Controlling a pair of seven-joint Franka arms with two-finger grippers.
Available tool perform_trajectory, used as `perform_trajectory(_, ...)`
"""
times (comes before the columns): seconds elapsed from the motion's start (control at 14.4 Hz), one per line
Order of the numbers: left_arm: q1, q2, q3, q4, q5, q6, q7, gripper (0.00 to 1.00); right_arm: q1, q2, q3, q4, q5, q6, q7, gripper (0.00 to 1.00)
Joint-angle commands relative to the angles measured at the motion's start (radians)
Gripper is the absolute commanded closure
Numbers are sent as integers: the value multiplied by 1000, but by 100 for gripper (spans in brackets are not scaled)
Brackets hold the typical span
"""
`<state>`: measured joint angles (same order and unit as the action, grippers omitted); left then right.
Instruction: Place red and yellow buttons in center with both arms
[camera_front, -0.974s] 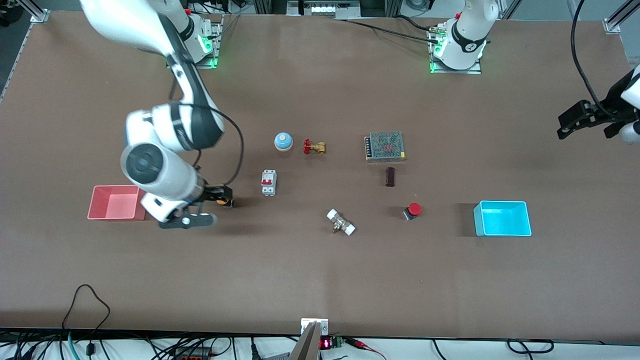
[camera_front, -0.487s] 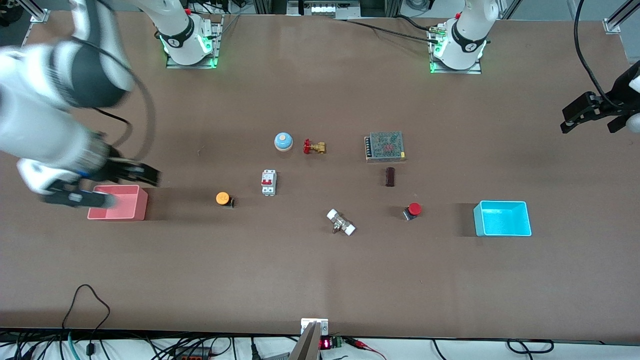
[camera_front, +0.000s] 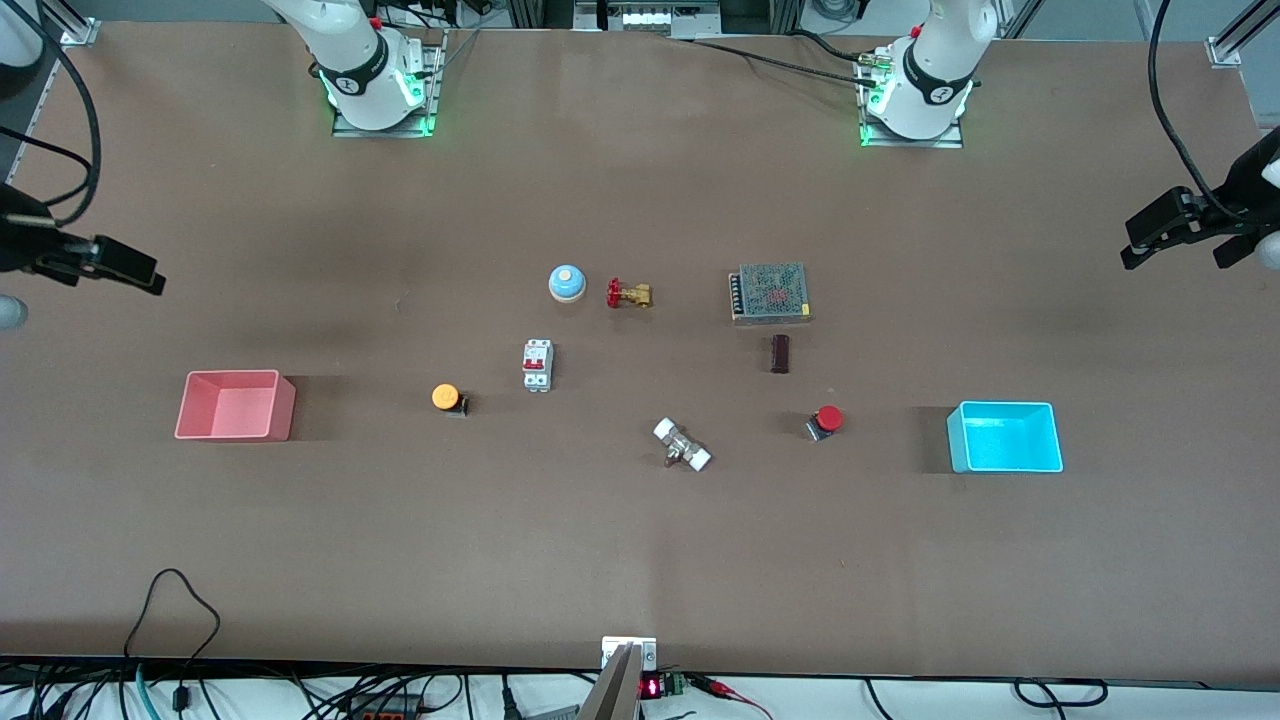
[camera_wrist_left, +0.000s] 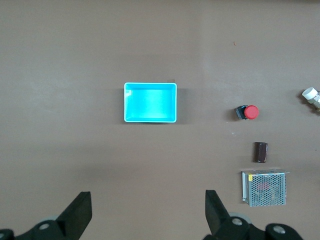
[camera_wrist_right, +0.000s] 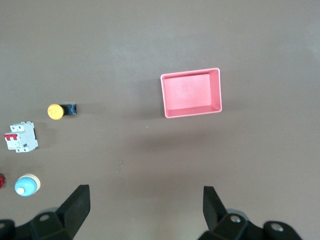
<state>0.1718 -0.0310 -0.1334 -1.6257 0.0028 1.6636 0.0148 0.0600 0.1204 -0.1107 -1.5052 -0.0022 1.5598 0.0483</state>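
Observation:
The yellow button (camera_front: 445, 397) lies on the brown tabletop between the pink bin and the white breaker; it also shows in the right wrist view (camera_wrist_right: 56, 111). The red button (camera_front: 827, 420) lies beside the cyan bin, toward the table's middle, and shows in the left wrist view (camera_wrist_left: 248, 112). My right gripper (camera_front: 140, 275) is open and empty, raised over the right arm's end of the table (camera_wrist_right: 145, 197). My left gripper (camera_front: 1172, 250) is open and empty, raised over the left arm's end (camera_wrist_left: 148, 200).
Pink bin (camera_front: 235, 405) and cyan bin (camera_front: 1005, 437) stand at the table's two ends. In the middle are a blue bell (camera_front: 567, 283), brass valve (camera_front: 628, 294), white breaker (camera_front: 537, 365), mesh-topped box (camera_front: 770, 293), dark block (camera_front: 780, 353) and white-ended fitting (camera_front: 682, 445).
My right gripper has left the yellow button on the table and swung up and out to its end of the table. My left gripper has shifted slightly.

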Motion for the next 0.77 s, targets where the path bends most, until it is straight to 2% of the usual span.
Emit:
perform_trajectory(0.0, 12, 0, -5, 4, -17, -5, 25, 0, -9, -102, 6, -133, -12, 38, -27, 0)
perform_trajectory(0.28, 12, -3, -5, 3, -17, -16, 27, 0, -8, -137, 6, -148, -7, 5, -93, 0)
perform_trajectory(0.7, 12, -3, -5, 4, -17, -16, 27, 0, -9, -146, 6, -148, -9, -7, -84, 0)
